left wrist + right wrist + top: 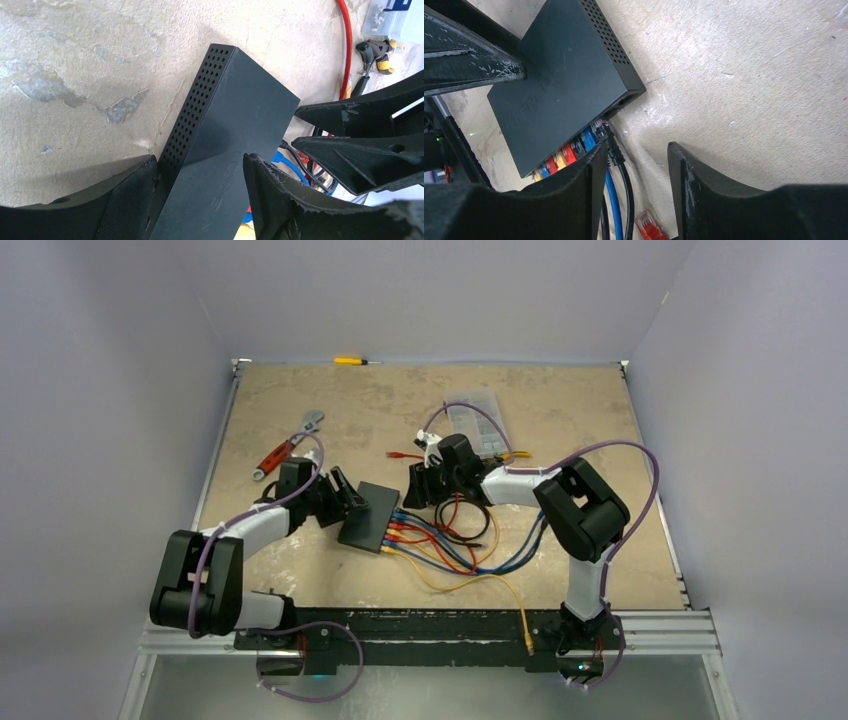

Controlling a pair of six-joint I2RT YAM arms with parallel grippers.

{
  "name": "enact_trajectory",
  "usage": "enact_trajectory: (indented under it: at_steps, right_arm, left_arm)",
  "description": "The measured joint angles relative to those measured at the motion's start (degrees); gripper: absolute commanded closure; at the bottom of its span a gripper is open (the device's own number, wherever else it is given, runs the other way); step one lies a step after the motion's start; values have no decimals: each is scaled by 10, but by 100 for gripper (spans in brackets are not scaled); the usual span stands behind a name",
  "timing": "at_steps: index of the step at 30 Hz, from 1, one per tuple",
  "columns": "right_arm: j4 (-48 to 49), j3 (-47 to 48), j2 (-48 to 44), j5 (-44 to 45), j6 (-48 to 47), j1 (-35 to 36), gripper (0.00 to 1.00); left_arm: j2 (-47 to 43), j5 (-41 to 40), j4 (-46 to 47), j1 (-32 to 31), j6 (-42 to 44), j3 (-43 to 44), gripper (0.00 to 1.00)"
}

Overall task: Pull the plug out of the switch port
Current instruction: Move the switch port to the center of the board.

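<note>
The switch (368, 514) is a flat matte-black box lying mid-table, with several coloured plugs (558, 159) in a row along its port edge. A black plug (605, 131) sits in the port nearest my right gripper. My right gripper (638, 146) hovers open over the black and blue cables just behind that plug, gripping nothing. A loose red plug (650, 226) lies on the table between its fingers. My left gripper (200, 157) is open astride the switch (235, 125). One finger rests against the perforated side; the other overlaps the top near the port edge.
Red, blue, yellow and black cables (462, 540) loop on the table to the right of the switch. A clear organiser box (478, 426) stands behind the right gripper. A red-handled wrench (290, 446) lies at the back left and a yellow screwdriver (355, 361) by the far wall.
</note>
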Motion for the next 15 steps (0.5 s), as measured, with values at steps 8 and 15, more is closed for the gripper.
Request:
enact_trajectory:
  at_steps: [8, 15]
  right_arm:
    - [5, -10, -3, -26, 1, 0, 46]
    - [8, 13, 20, -84, 11, 4, 45]
  left_arm:
    - [-41, 5, -2, 0, -13, -35, 37]
    - [-90, -13, -54, -1, -15, -49, 32]
